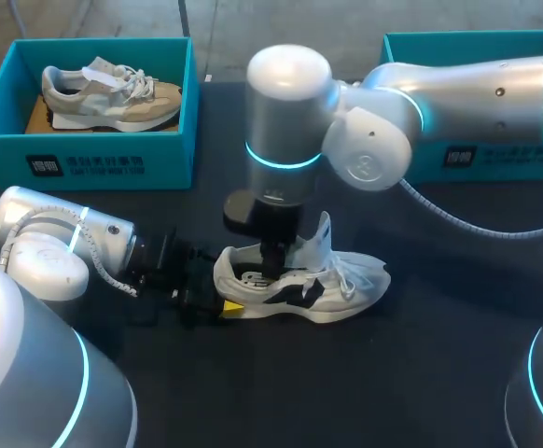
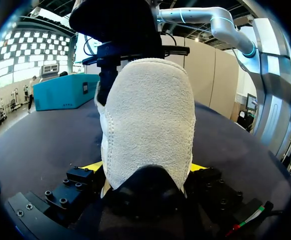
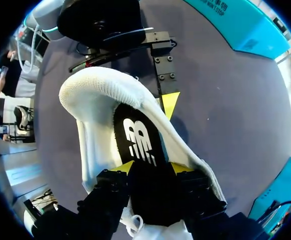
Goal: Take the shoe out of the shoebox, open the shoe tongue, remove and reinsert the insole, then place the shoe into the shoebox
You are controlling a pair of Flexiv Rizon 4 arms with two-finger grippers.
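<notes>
A white shoe (image 1: pixel 346 285) with black trim lies on its sole on the dark table, its tongue (image 1: pixel 323 238) pulled upright. At the heel (image 2: pixel 150 125), my left gripper (image 1: pixel 217 301) has a yellow tip pressed against each side, so it is shut on the shoe. From above, my right gripper (image 1: pixel 270 266) reaches down into the shoe's opening. In the right wrist view its tips (image 3: pixel 151 167) stand apart over the black insole (image 3: pixel 138 140), which lies flat inside the shoe (image 3: pixel 95 90). I cannot see a grip on the insole.
A teal shoebox (image 1: pixel 85 159) at the back left holds a beige and grey shoe (image 1: pixel 113 93). A second teal box (image 1: pixel 495 159) stands at the back right, partly hidden behind my right arm. Dark bare table lies in front of the white shoe.
</notes>
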